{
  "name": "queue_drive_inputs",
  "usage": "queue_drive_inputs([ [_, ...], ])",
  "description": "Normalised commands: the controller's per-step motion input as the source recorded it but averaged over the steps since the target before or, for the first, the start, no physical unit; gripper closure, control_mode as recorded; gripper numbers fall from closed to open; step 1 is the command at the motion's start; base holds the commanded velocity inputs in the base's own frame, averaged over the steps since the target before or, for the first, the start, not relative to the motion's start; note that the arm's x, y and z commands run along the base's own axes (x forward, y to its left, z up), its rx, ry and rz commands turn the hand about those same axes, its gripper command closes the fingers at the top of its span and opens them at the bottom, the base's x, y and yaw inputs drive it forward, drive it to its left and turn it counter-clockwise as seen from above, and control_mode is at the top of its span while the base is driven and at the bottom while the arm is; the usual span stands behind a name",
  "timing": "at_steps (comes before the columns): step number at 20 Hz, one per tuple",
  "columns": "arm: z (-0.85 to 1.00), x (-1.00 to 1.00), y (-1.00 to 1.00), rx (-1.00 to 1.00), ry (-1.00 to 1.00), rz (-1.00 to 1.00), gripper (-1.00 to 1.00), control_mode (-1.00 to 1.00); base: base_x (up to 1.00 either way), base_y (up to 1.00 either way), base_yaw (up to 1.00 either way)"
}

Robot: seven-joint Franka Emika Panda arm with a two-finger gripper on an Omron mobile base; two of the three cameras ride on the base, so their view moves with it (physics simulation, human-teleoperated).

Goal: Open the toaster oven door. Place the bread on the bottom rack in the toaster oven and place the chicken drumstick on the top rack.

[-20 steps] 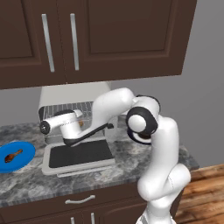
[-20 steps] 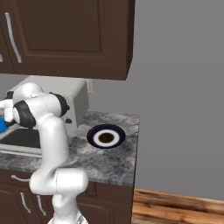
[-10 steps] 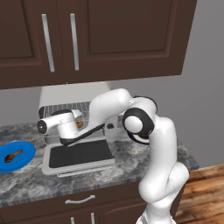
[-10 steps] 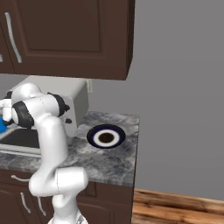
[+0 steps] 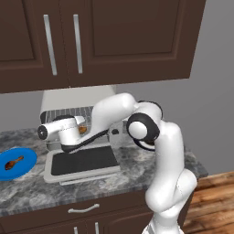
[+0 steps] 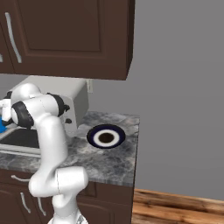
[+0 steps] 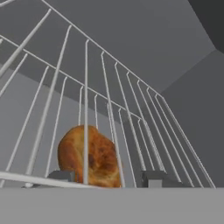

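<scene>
The toaster oven door (image 5: 83, 161) lies open, and the claw (image 7: 107, 177) is inside the toaster oven (image 5: 75, 103). The bread (image 7: 89, 156) sits between its fingertips on a wire rack; whether they grip it cannot be told. Next, the chicken drumstick (image 5: 13, 162) must be fetched from the blue plate (image 5: 26, 156) on the worktop (image 5: 137, 171).

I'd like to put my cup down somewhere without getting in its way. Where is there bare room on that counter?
Bare stone lies on the counter in front of the dark-rimmed dish, at the right end. A smaller strip lies between the blue plate with the chicken drumstick and the toaster oven door. It's crowded at the toaster oven, where the arm reaches in.
</scene>
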Motion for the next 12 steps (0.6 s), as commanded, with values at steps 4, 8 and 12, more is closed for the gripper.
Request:
queue_drive_inputs([
  [4,-0.3,0.01,0.03,0.02,0.05,-0.04,1.0,-1.0,0.0,0.0,0.0],
  [8,-0.28,0.0,0.07,0.02,0.08,-0.04,1.0,-1.0,0.0,0.0,0.0],
  [12,-0.28,0.0,0.07,0.02,0.11,-0.04,1.0,-1.0,0.0,0.0,0.0],
])
